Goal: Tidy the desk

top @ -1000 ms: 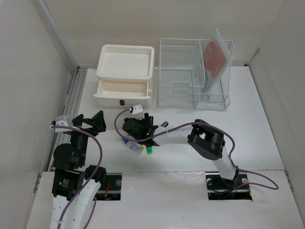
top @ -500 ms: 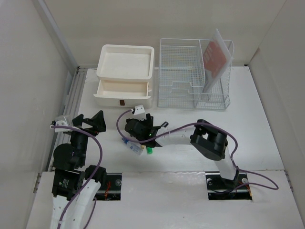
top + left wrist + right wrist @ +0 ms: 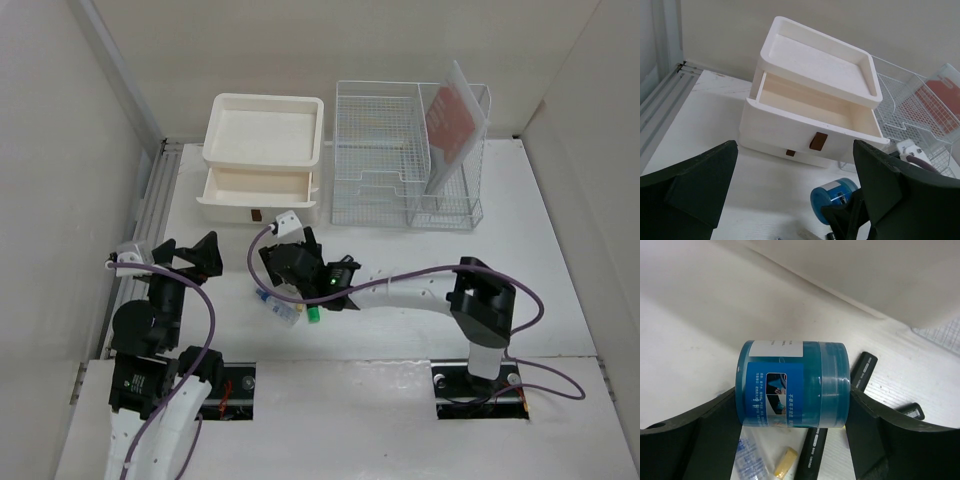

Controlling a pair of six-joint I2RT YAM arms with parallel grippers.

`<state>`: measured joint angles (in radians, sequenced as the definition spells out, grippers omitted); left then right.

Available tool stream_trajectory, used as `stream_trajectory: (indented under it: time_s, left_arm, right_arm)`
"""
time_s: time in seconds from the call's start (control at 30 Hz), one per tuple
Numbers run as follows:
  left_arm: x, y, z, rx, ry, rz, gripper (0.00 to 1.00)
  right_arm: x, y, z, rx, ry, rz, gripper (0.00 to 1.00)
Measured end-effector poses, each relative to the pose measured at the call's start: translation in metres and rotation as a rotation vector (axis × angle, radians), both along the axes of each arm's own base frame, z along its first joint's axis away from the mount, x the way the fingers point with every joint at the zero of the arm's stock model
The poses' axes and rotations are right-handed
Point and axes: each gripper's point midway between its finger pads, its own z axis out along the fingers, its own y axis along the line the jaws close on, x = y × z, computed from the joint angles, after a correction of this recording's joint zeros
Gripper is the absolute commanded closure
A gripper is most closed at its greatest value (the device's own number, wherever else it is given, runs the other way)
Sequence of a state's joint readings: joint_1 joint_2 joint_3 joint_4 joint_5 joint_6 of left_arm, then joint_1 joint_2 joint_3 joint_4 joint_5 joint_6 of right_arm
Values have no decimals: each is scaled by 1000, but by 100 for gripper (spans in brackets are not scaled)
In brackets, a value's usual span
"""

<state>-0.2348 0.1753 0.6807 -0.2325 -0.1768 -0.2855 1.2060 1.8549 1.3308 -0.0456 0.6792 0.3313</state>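
Note:
The desk (image 3: 560, 250) is a white tabletop with a grey rail (image 3: 150, 200) along its left edge. My right gripper (image 3: 288, 266) is shut on a blue cylindrical jar (image 3: 792, 385), held on its side well above the desk in front of the cream drawer box (image 3: 265, 165). The jar also shows in the left wrist view (image 3: 835, 195). My left gripper (image 3: 190, 255) is open and empty, to the left of the jar, facing the drawer box (image 3: 810, 115).
The box's upper drawer (image 3: 810, 107) is pulled open. Below the jar lie black markers (image 3: 815, 450), a yellow eraser (image 3: 784, 462), a plastic bottle (image 3: 282, 308) and a green item (image 3: 313, 316). A white wire rack (image 3: 400, 160) holds a red booklet (image 3: 450, 120).
The right arm's elbow has swung to the right and stretched out. Its gripper stays over the small items with the jar in it, shifted slightly. The left arm has not moved.

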Motion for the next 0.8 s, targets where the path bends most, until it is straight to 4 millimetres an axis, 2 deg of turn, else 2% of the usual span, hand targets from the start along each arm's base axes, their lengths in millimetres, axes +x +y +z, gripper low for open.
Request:
stream_trajectory:
  time_s: [0.1, 0.2, 0.33, 0.47, 0.6, 0.8]
  left_arm:
    - [1, 0, -1, 1, 4, 0, 0]
    - [1, 0, -1, 2, 7, 0, 0]
    - [2, 0, -2, 2, 9, 0, 0]
    - [3, -1, -3, 4, 17, 1, 0]
    - [4, 0, -4, 4, 19, 5, 0]
    - [3, 4, -4, 1, 20, 26, 0]
  right_arm:
    - [-6, 2, 11, -10, 5, 51, 100]
    - [-17, 7, 13, -32, 51, 136, 100]
    - [-44, 18, 16, -49, 135, 306, 100]
    - [-71, 25, 36, -23, 173, 470, 100]
    - [-85, 31, 77, 18, 139, 576, 100]
    - [-74, 43, 162, 127, -11, 587, 100]
